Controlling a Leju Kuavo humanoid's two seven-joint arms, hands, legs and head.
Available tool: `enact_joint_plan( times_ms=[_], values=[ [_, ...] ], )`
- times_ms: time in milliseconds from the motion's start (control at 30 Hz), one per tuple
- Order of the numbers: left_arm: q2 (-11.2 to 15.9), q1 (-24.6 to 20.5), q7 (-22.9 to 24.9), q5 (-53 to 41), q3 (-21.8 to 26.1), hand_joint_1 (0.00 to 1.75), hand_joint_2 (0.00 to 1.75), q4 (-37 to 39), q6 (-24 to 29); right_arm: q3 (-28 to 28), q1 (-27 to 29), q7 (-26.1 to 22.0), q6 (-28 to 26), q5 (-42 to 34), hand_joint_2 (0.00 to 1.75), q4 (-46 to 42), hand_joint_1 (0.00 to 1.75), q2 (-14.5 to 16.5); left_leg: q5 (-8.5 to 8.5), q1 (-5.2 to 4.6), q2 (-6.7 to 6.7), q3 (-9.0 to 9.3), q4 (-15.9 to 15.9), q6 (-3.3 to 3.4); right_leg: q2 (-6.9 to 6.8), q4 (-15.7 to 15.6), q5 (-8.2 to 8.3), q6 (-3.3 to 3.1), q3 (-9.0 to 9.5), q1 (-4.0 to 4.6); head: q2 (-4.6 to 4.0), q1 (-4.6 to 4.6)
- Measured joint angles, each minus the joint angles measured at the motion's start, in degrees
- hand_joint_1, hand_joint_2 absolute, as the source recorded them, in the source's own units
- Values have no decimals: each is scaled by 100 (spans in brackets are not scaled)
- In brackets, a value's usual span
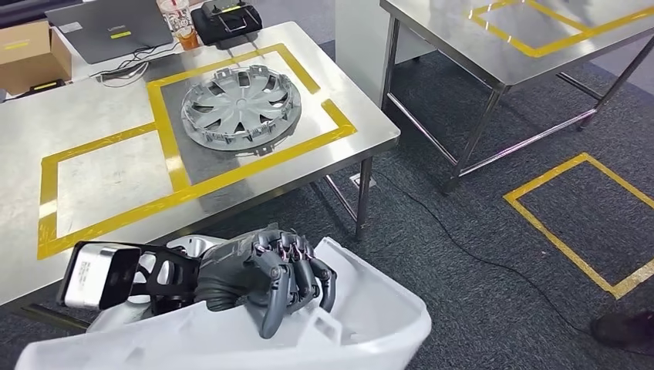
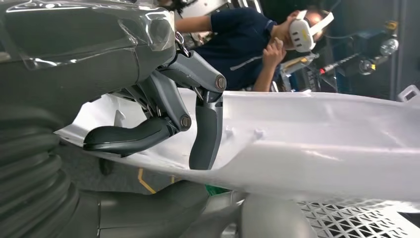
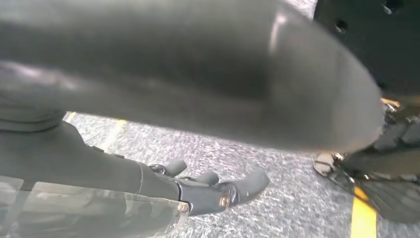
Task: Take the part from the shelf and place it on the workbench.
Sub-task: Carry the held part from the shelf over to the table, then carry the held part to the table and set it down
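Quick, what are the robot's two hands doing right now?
Left hand: gripping the white part.
Right hand: holding nothing, fingers apart.

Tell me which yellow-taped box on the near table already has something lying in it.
The right-hand box, towards the table's corner: the grey wheel cover lies inside it. The left-hand box encloses only bare steel.

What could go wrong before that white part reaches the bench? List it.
1. The left hand grips the large white part at one edge; it could tilt or slip.
2. The wheel cover already lies in the taped area of the workbench, so the part may knock it.
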Motion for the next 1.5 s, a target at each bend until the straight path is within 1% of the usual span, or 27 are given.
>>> enact_joint_plan(
  times_ms=[33, 100, 167, 233, 267, 300, 367, 433, 467, 533, 600, 633, 733, 800, 833, 900, 933, 967, 1033, 1067, 1133, 1200, 1267, 1300, 1367, 1433, 1500],
  values=[
    [8, 9, -2, 2, 7, 175, 175, -9, -2, 5, -12, 7, 3, 4, 0, -1, 0, 2, -16, 9, 27, -20, 25, -14, -53, -3, -7, -45, 9, 4, 0, -5],
    [19, 19, -4, -1, 25, 175, 175, -27, -3, 14, -5, 17, 20, 4, 0, -2, 0, 1, -175, 17, 297, -163, 323, -59, -161, -10, -25, -119, 41, 5, 0, -43],
    [30, 30, -8, -1, 41, 175, 175, -45, -7, 23, 20, 18, 53, 5, 0, -2, 0, -14, -488, 20, 630, -537, 1024, -96, -281, -11, -52, -166, 62, 50, 0, -83],
    [49, 54, -10, -2, 48, 175, 175, -50, -11, 33, 38, 16, 83, 7, 0, -2, 0, -29, -647, 26, 733, -884, 1595, -86, -423, -10, -82, -194, 73, 102, 0, -91],
    [60, 64, -11, -5, 51, 175, 175, -51, -12, 37, 37, 17, 92, 8, 0, -2, 0, -35, -583, 15, 746, -915, 1604, -50, -494, -10, -98, -206, 84, 134, 0, -93],
    [68, 69, -13, -8, 56, 175, 175, -56, -13, 40, 35, 19, 97, 8, 0, -2, 0, -36, -433, -11, 764, -823, 1392, 15, -563, -13, -117, -215, 104, 173, 0, -94],
    [75, 66, -17, -12, 75, 175, 175, -86, -11, 42, 29, 26, 99, 5, 0, 1, 0, -5, -101, -147, 978, -421, 628, 265, -699, -30, -156, -235, 167, 249, 0, -79],
    [69, 48, -23, -17, 92, 175, 175, -117, -7, 43, 27, 35, 99, -2, 0, 5, 0, 25, 19, -275, 1211, -160, 135, 462, -843, -74, -187, -225, 228, 274, 0, -49],
    [68, 42, -27, -21, 98, 175, 175, -126, -4, 43, 23, 46, 99, -6, 0, 7, 0, 35, 7, -298, 1231, -136, 77, 490, -920, -103, -198, -206, 254, 267, 0, -37],
    [67, 54, -28, -31, 114, 175, 175, -146, 2, 44, 1, 75, 96, -20, 0, 4, 0, 37, 65, -285, 1091, -12, -106, 494, -1022, -177, -206, -172, 336, 261, 0, -42],
    [66, 65, -26, -28, 129, 175, 175, -162, 15, 46, -10, 97, 89, -37, 0, 3, 0, 48, 165, -235, 947, 195, -374, 488, -861, -148, -237, -163, 383, 268, -1, -35],
    [58, 57, -20, -22, 129, 175, 175, -165, 27, 46, -3, 101, 85, -48, 0, 2, 0, 49, 217, -200, 887, 283, -475, 473, -678, 7, -300, -169, 321, 260, -1, -35],
    [34, 58, 43, -1, 111, 175, 175, -146, 65, 40, 34, 126, 73, -75, 0, 2, 0, 19, 258, -156, 670, 314, -516, 440, -301, 931, -629, -143, -197, 190, 0, -40],
    [32, 93, 102, 15, 86, 175, 175, -129, 84, 36, 55, 140, 67, -92, 0, 2, 0, 4, 234, -103, 476, 309, -488, 375, -254, 1223, -637, -11, -439, 99, 0, -38],
    [33, 99, 125, 24, 73, 175, 175, -120, 90, 34, 57, 142, 63, -98, 0, 2, 0, 5, 207, -62, 378, 307, -450, 321, -249, 1059, -504, 97, -406, 41, 0, -37],
    [36, 100, 154, 39, 57, 175, 175, -104, 95, 33, 56, 141, 55, -104, 0, 4, 0, 16, 106, 16, 214, 269, -291, 169, -144, 364, -151, 331, -134, -90, 0, -29],
    [39, 100, 162, 45, 51, 175, 175, -99, 95, 32, 52, 139, 51, -105, 0, 5, 0, 19, 38, 38, 148, 224, -178, 88, -86, 92, -44, 358, -17, -128, 0, -14],
    [44, 100, 173, 46, 45, 175, 175, -98, 95, 31, 47, 137, 49, -107, 0, 8, 0, 21, -18, 49, 99, 177, -88, 25, -43, -49, -2, 334, 49, -141, 0, 0],
    [57, 103, 192, 45, 36, 175, 175, -97, 95, 29, 29, 135, 46, -111, 0, 9, 0, 17, -69, 70, 26, 119, -12, -35, -80, -54, -28, 185, 68, -98, 0, 15],
    [65, 105, 199, 42, 33, 175, 175, -98, 95, 28, 21, 135, 46, -114, 0, 9, 0, 20, -76, 88, 26, 109, -12, -45, -124, -47, -36, 139, 80, -90, 0, 11],
    [78, 99, 201, 38, 34, 175, 175, -102, 95, 27, 18, 136, 40, -115, 0, 7, 0, 22, -159, 94, 271, 22, 173, -80, -212, -50, -62, 63, 122, -86, 0, -6],
    [83, 86, 203, 33, 34, 175, 175, -105, 95, 27, 31, 136, 34, -116, 0, 4, 0, 22, -394, 87, 610, -298, 781, -112, -312, -53, -98, 3, 167, -67, 0, -27],
    [88, 89, 203, 27, 32, 175, 175, -104, 95, 27, 45, 136, 32, -116, 0, 4, 0, 21, -589, 98, 715, -743, 1489, -118, -441, -52, -137, -37, 194, -34, 0, -34],
    [92, 94, 203, 22, 30, 175, 175, -104, 97, 26, 48, 136, 30, -118, 0, 4, 0, 21, -562, 99, 726, -878, 1633, -107, -505, -52, -160, -47, 212, -19, 0, -35],
    [98, 96, 205, 8, 30, 175, 175, -106, 107, 21, 48, 145, 10, -144, 0, 4, 0, 27, -223, 88, 743, -782, 1248, -52, -593, -54, -214, -41, 272, 8, 0, -35],
    [102, 96, 216, -21, 37, 175, 175, -120, 135, -15, 33, 215, -43, -223, 0, 3, 0, 36, 121, 40, 827, -420, 471, 36, -651, -70, -262, -22, 336, 31, 0, -31],
    [110, 98, 241, -55, 46, 175, 175, -140, 176, -77, 16, 296, -115, -303, 0, -3, 0, 41, 184, -22, 900, -212, 80, 85, -702, -108, -283, 10, 367, 44, 0, -29]
  ],
)
